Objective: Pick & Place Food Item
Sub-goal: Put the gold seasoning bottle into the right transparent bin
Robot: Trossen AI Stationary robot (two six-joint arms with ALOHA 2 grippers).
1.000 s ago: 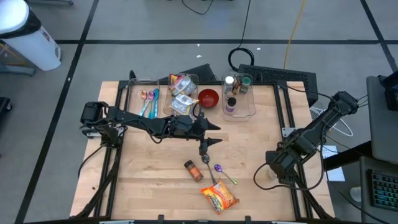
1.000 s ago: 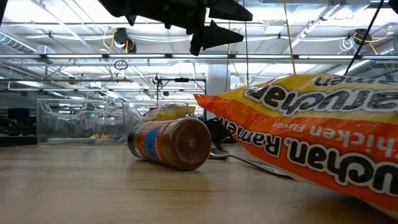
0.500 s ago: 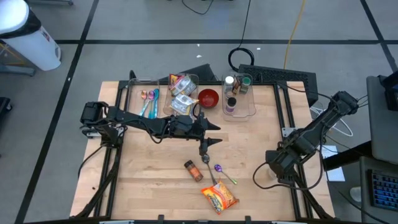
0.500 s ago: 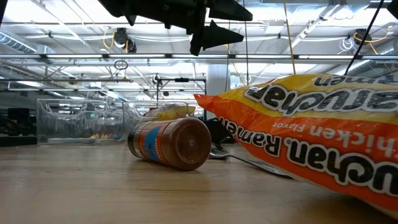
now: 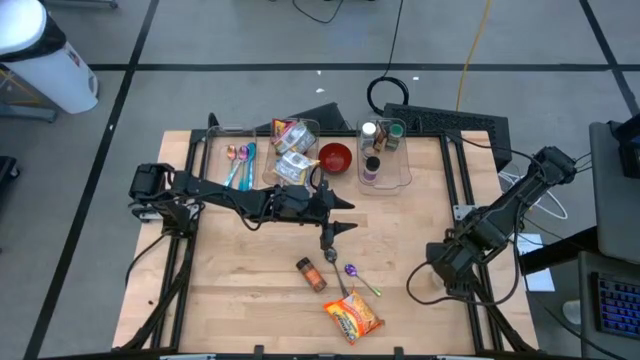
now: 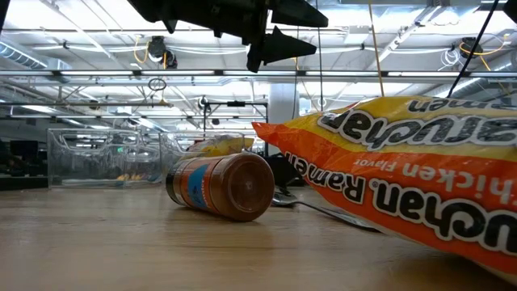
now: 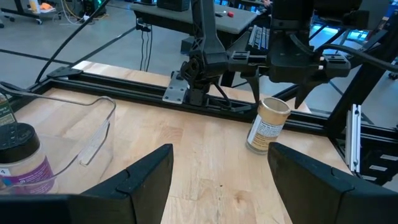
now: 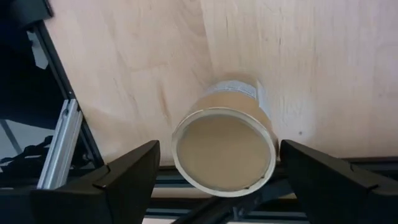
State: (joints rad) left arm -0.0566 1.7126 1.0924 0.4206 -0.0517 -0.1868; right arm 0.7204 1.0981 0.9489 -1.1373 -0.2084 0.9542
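Wooden table (image 5: 240, 280). Right gripper (image 8: 214, 165) hangs wide open and empty above an upright beige can (image 8: 224, 149), long axis vertical, near the table's right edge. Ramen (image 6: 404, 174) packet reads "Chicken Flavor".

Orange ramen packet (image 6: 404, 174), red bowl (image 5: 335, 157), seemingly purple spoon (image 5: 352, 270).

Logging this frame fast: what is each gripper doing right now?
Left gripper: open, empty, above mid-table.
Right gripper: open, straddling the upright beige can, not gripping.
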